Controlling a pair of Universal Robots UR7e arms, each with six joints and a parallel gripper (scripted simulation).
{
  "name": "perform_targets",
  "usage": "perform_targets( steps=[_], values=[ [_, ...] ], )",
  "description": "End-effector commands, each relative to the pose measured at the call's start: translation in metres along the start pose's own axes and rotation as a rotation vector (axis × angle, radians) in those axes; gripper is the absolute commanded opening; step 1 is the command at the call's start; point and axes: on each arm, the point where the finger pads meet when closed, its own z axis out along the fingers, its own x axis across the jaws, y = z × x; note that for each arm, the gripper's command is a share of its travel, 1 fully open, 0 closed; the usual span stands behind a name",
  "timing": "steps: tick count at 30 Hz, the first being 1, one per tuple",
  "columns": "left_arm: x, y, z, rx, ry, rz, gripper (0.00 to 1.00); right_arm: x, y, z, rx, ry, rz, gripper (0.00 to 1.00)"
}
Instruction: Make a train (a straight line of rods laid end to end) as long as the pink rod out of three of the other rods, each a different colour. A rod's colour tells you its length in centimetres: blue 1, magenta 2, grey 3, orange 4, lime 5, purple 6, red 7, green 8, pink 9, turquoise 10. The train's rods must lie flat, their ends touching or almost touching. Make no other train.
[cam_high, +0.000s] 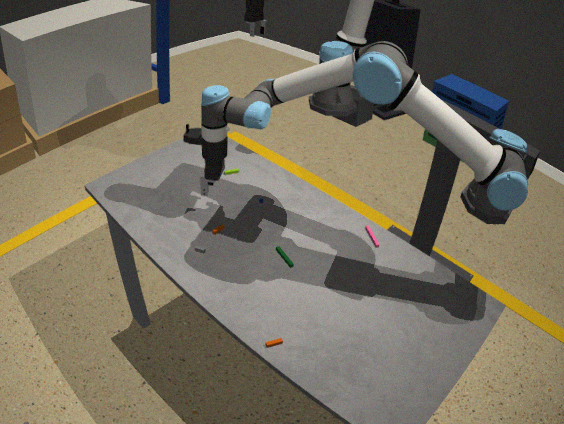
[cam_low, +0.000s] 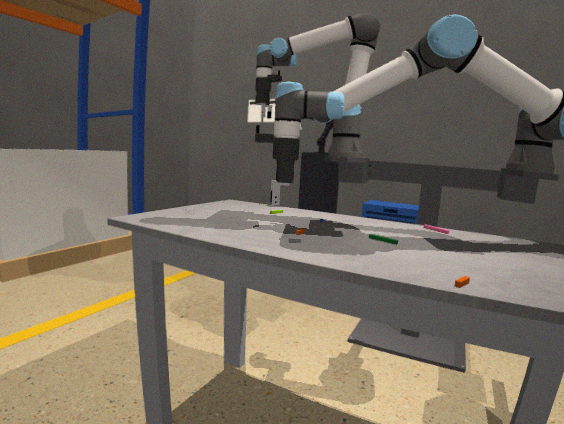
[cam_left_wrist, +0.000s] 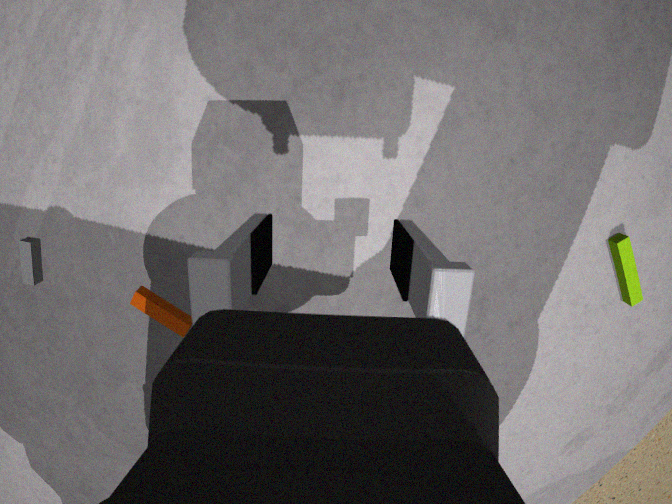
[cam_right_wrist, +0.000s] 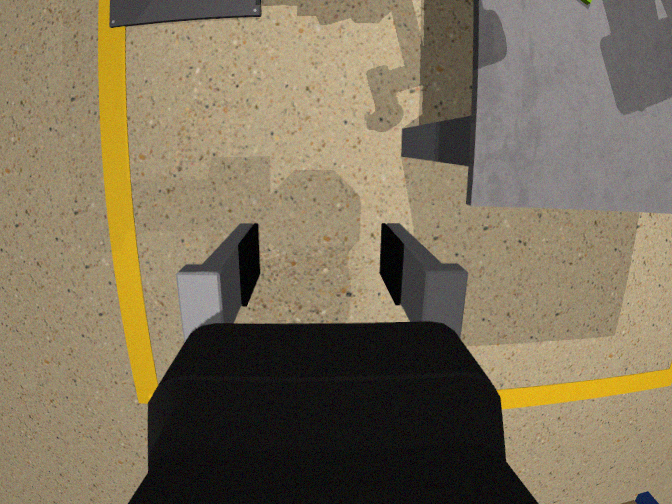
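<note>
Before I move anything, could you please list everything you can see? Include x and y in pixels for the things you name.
Lime rod (cam_high: 231, 171) (cam_low: 276, 212) (cam_left_wrist: 625, 269) (cam_right_wrist: 587, 1): one, lime, table's far end
Blue rod (cam_high: 261, 201) (cam_low: 321, 220): one, blue, mid-table
Orange rods: two, orange, one (cam_high: 218, 229) (cam_low: 300, 231) (cam_left_wrist: 162, 311) near grey, one (cam_high: 274, 342) (cam_low: 462, 282) by the front edge
Grey rod (cam_high: 200, 250) (cam_low: 294, 241) (cam_left_wrist: 29, 260): one, grey, front edge side
Green rod (cam_high: 284, 256) (cam_low: 383, 239): one, green, mid-table
Pink rod (cam_high: 372, 236) (cam_low: 436, 229): one, pink, back edge side
Table (cam_high: 325, 360) (cam_low: 350, 280) (cam_left_wrist: 81, 81) (cam_right_wrist: 542, 135): one, grey, centre
Case (cam_high: 470, 97) (cam_low: 390, 212): one, blue, behind table
Large box (cam_high: 90, 60) (cam_low: 65, 200): one, pale, on a pallet (cam_high: 100, 122) (cam_low: 50, 262)
Rack (cam_high: 163, 50) (cam_low: 139, 100): one, blue posts, beside large box
Cabinet (cam_high: 400, 30) (cam_low: 318, 185): one, black, behind
Floor lines (cam_high: 310, 172) (cam_low: 100, 305) (cam_right_wrist: 116, 162): several, yellow, around table
Left gripper (cam_high: 206, 192) (cam_low: 275, 200) (cam_left_wrist: 332, 242): one, black and grey, over table
Right gripper (cam_high: 258, 31) (cam_low: 264, 114) (cam_right_wrist: 320, 249): one, black and grey, over floor
</note>
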Motion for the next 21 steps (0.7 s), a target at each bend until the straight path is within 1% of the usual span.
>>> perform_targets(
  steps=[1,5,7,21],
  values=[
    [-0.018,0.001,-0.002,0.005,-0.001,-0.157,1.00,0.000,0.001,-0.001,-0.002,0.001,0.000,1.00],
    [-0.043,0.005,-0.002,0.006,0.000,-0.350,1.00,0.000,0.001,-0.001,-0.002,0.001,0.000,1.00],
    [-0.043,0.005,-0.002,0.006,0.000,-0.350,1.00,0.000,0.001,-0.001,-0.002,0.001,0.000,1.00],
    [-0.127,0.032,-0.002,0.006,0.002,-1.038,1.00,0.000,0.001,-0.001,-0.002,0.001,0.000,1.00]
  ],
)
